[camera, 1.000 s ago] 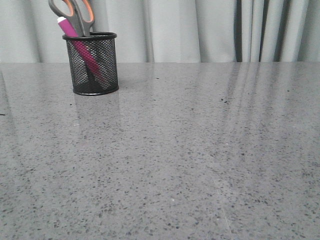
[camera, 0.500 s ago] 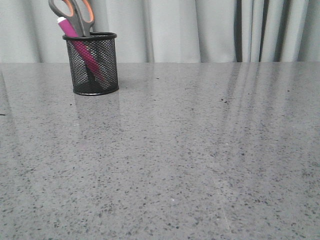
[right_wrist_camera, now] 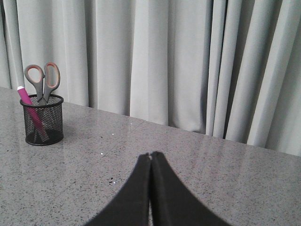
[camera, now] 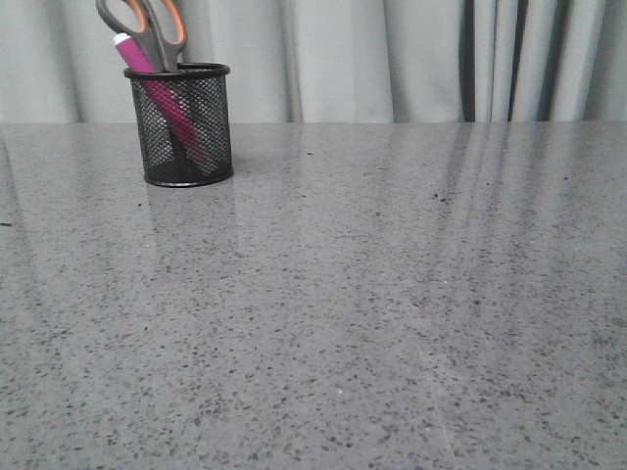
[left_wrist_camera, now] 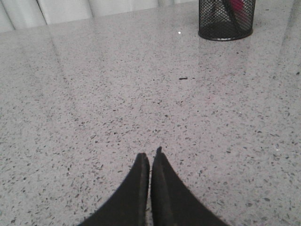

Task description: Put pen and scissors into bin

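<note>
Both task items already stood in the bin, which sat at the far left of the table near the curtain. The pen leaned inside it, white tip up and angled toward the left, its magenta body showing through the mesh. The scissors stood blades down, the orange-lined handle loops rising above the rim, just beside the pen.

The left pincer hovered low over bare table with its tips pressed together and nothing between them; the bin lay well ahead of it and off to one side. The right pincer was likewise closed on nothing, and the bin lay well apart from it, far off toward the robot's left. Of the two, the left arm was judged the nearer to the bin.

By this layout the task looked complete, so no further reach seemed called for. No brand, label or writing could be read on any item.
</note>
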### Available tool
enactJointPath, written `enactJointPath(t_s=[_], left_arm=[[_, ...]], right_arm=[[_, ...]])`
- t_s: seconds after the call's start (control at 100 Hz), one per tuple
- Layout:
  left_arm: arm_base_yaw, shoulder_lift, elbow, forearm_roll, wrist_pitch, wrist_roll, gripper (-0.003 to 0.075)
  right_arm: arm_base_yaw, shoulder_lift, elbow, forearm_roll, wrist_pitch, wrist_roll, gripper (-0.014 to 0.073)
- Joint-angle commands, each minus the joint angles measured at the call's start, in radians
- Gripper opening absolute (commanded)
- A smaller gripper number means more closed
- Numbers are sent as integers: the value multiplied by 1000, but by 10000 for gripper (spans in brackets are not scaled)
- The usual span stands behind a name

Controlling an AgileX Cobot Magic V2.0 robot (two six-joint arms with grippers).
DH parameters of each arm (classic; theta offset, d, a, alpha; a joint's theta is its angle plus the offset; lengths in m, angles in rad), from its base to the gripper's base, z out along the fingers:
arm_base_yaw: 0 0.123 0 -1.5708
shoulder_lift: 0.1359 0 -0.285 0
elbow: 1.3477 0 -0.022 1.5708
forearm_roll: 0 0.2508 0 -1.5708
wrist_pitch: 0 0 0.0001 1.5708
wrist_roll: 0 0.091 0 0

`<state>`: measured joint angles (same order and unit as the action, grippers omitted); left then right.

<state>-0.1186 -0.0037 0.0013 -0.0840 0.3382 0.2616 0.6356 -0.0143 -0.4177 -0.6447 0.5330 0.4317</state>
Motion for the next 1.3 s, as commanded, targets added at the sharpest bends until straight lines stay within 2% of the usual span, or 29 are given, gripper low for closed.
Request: enactJointPath(t_s=[0.0,0.58,0.66,0.74,0.81,0.92,1.08,1.15,1.22,1.29], left_arm=[[4,-31,45,-1,-34,-9,-19],[4,-31,45,-1,-34,-9,-19],[4,-31,45,-1,-34,-9,-19],[4,-31,45,-1,-34,-9,-19],[4,-31,45,-1,-34,-9,-19],[4,-31,45,-1,-34,-9,-19],[4,-31,45,-1,-34,-9,-19],[4,-31,45,-1,-34,-9,-19],[4,-31,45,-1,-34,-9,-19],[4,-31,45,-1,-34,-9,-19]], right_arm=[[-4,6,-20,-24,-64,-8,-70],[-4,6,-15,-26,-64,-8,-70],[-5,6,10,-48,21,-8,-70],[-16,6,46,-37,0,-19,-70],[-53,6,99,50,-45,-74,-70],[-169,6,203,302,-107,-163,-70],[-417,6,372,689,-347,-493,-70],[-496,6,415,757,-391,-533,-70],[-558,2,443,761,-402,-533,-70],[-601,-15,443,761,-338,-533,-70]])
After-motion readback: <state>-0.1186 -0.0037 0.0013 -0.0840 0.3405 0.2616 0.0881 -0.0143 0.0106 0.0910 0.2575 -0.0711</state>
